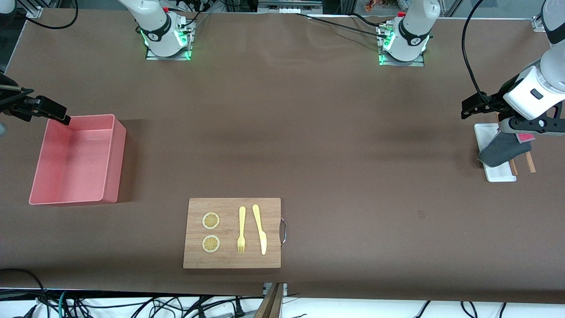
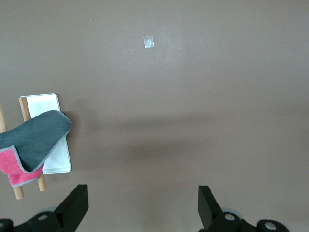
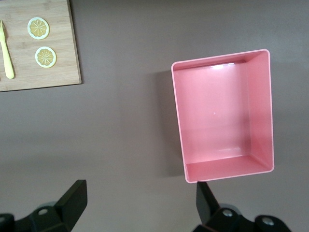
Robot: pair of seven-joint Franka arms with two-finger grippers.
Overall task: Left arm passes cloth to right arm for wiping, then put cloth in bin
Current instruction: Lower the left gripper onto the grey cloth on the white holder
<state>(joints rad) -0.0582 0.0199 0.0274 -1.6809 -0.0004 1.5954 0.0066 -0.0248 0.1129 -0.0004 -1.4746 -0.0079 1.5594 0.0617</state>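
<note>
1. The cloth (image 1: 501, 150) lies draped over a flat white tray (image 1: 485, 132) near the tabletop (image 1: 282, 132) edge at the left arm's end. Its dark grey face is mostly up, and one corner is folded over to show the pink-red side.
2. Two thin wooden sticks (image 1: 529, 163) lie alongside the tray, partly under the cloth.
3. The left gripper (image 1: 474, 106) hangs in the air over that same end of the tabletop, beside the tray and clear of the cloth. In the left wrist view its jaws stand wide apart with nothing between them (image 2: 140, 208).
4. The bin (image 1: 112, 159), a pink box with low straight walls, sits near the edge at the right arm's end.
5. The right gripper (image 1: 53, 112) hovers over the bin's corner closest to the robots' bases. Its jaws are also spread wide and hold nothing (image 3: 137, 205).
6. A wooden cutting board (image 1: 231, 260) rests near the edge closest to the front camera, about midway along it.
7. On the board lie two lemon slices (image 1: 211, 221), a yellow fork (image 1: 241, 229) and a yellow knife (image 1: 260, 229); the slices sit toward the bin's side.
</note>
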